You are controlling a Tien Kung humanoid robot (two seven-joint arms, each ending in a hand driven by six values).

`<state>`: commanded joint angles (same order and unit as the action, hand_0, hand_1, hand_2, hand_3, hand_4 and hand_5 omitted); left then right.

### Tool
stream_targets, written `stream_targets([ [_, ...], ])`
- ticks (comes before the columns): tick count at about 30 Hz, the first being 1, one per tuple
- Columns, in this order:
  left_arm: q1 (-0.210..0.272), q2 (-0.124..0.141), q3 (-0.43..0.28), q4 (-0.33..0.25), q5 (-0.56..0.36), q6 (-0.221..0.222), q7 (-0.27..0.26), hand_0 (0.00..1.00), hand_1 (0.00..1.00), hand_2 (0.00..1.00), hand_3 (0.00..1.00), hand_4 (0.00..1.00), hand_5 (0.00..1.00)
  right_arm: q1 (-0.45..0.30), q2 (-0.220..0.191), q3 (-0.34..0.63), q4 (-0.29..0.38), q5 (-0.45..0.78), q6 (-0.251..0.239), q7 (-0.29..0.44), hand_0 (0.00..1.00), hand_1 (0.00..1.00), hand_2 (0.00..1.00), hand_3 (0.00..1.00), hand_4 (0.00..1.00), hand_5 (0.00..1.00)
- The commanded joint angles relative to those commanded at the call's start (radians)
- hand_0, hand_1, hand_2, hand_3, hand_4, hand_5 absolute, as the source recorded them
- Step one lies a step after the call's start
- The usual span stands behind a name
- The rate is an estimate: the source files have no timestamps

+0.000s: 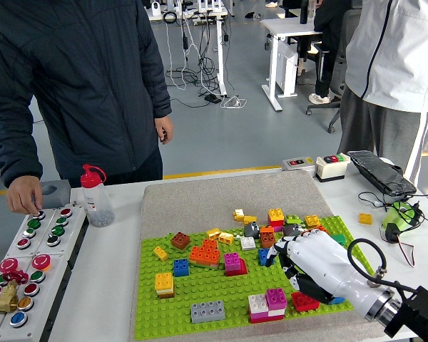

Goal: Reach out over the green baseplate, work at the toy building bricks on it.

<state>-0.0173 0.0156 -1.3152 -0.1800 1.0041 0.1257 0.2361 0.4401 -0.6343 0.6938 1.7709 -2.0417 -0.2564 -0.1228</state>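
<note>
Reaching low over the green baseplate [200, 296] on the tabletop, my right robot hand [310, 260] had curled fingers above the red brick [304, 302], holding nothing I could see. Next, I thought, grip that brick.

Probably a lab: button panel [28, 246], cabled desks [285, 32].

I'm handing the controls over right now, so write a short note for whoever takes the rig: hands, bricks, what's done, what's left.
Right hand: over the green baseplate, right part, fingers curled down among the bricks; I cannot tell if it holds one.
Left hand: out of view.
Bricks: orange cluster mid-plate, grey brick near the front edge, red brick just beside the hand.
A person's hand presses on the button panel at far left.
Done: reach made. Left: the brick work itself.
</note>
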Motion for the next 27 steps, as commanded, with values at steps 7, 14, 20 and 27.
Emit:
stream_targets([
  [7,-0.003,-0.004,-0.001,0.0,0.008,0.008,0.009,0.731,0.776,0.786,0.68,0.485,0.998,0.002,-0.01,-0.013,0.005,-0.001,-0.002,0.003,0.291,0.389,0.597,0.532,0.002,0.002],
  [14,-0.01,-0.004,0.0,0.0,0.005,0.01,0.006,0.729,0.775,0.787,0.678,0.487,0.998,0.013,0.004,-0.026,-0.023,0.005,-0.007,0.01,0.291,0.388,0.588,0.529,0.002,0.002],
  [20,-0.014,-0.003,0.002,0.0,0.002,0.011,0.004,0.73,0.774,0.785,0.678,0.487,0.998,0.016,0.016,-0.038,-0.051,0.016,-0.01,0.015,0.29,0.387,0.576,0.531,0.002,0.002],
  [27,-0.014,-0.002,0.003,0.0,0.001,0.012,0.002,0.73,0.771,0.78,0.678,0.487,0.998,0.012,0.02,-0.05,-0.065,0.021,-0.011,0.015,0.29,0.384,0.559,0.531,0.002,0.002],
])
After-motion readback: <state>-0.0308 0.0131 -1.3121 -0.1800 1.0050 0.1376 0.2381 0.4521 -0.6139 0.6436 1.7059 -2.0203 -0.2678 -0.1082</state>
